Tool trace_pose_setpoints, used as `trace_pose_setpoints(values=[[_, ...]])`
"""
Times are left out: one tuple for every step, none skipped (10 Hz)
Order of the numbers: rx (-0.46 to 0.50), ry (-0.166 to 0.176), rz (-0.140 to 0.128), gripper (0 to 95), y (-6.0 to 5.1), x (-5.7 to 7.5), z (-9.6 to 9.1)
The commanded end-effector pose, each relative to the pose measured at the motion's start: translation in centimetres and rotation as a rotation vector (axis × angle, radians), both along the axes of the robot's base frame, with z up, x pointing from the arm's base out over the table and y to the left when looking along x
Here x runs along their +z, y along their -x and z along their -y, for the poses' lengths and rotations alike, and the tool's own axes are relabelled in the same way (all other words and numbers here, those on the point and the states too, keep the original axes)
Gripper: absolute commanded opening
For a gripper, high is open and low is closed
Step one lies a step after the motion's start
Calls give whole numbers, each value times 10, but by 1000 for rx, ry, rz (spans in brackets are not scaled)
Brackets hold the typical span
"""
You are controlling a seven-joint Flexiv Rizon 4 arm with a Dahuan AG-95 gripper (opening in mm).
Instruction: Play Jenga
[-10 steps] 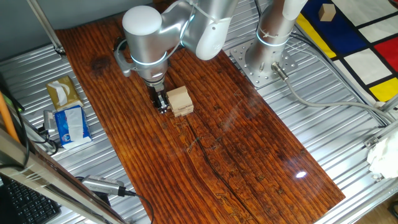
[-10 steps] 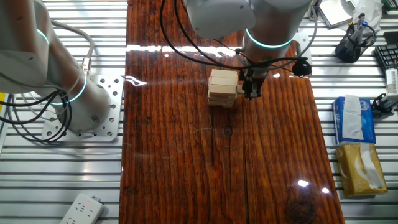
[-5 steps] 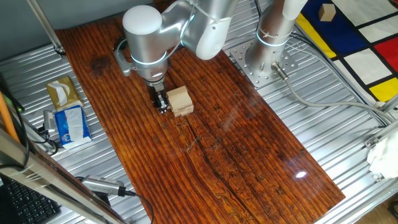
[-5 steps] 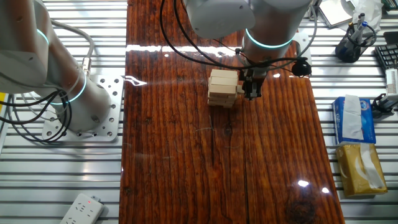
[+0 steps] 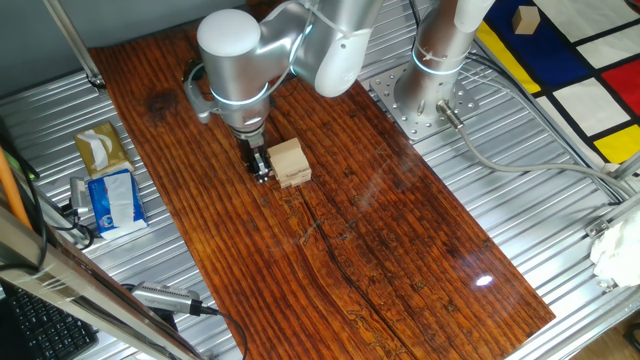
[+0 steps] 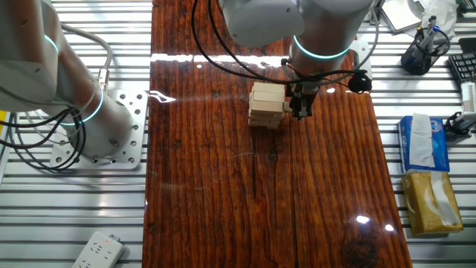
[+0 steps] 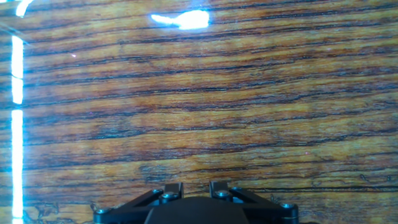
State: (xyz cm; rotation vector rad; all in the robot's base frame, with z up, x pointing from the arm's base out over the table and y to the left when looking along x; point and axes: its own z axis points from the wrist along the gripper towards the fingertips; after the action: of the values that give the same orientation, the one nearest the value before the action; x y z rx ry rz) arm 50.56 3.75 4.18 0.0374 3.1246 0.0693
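The Jenga tower is a short stack of pale wooden blocks standing on the dark wooden board. My gripper points down at the board right beside the tower, fingers close together and nothing visible between them. One block end sticks out of the tower's side toward the fingers; I cannot tell whether they touch it. The hand view shows only bare board grain and the finger bases at the bottom edge. The tower is out of that view.
Tissue packs lie on the metal table beside the board. A second arm's base is bolted beside the board. A power strip lies at the front corner. A lone tan cube sits far off.
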Motion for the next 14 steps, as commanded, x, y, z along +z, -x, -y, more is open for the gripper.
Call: trace_pose_setpoints(values=[[1,-1,0,0,0,0,0],[2,-1,0,0,0,0,0],[2,-1,0,0,0,0,0],[2,-1,0,0,0,0,0],[2,-1,0,0,0,0,0],[1,-1,0,0,0,0,0],[1,-1,0,0,0,0,0],[1,0,-1,0,0,0,0],[2,0,-1,0,0,0,0],[1,2,-1,0,0,0,0],[-1,2,-1,0,0,0,0],[-2,3,-4,0,0,0,0],[-7,2,-5,0,0,1,0],[-6,2,-7,0,0,1,0]])
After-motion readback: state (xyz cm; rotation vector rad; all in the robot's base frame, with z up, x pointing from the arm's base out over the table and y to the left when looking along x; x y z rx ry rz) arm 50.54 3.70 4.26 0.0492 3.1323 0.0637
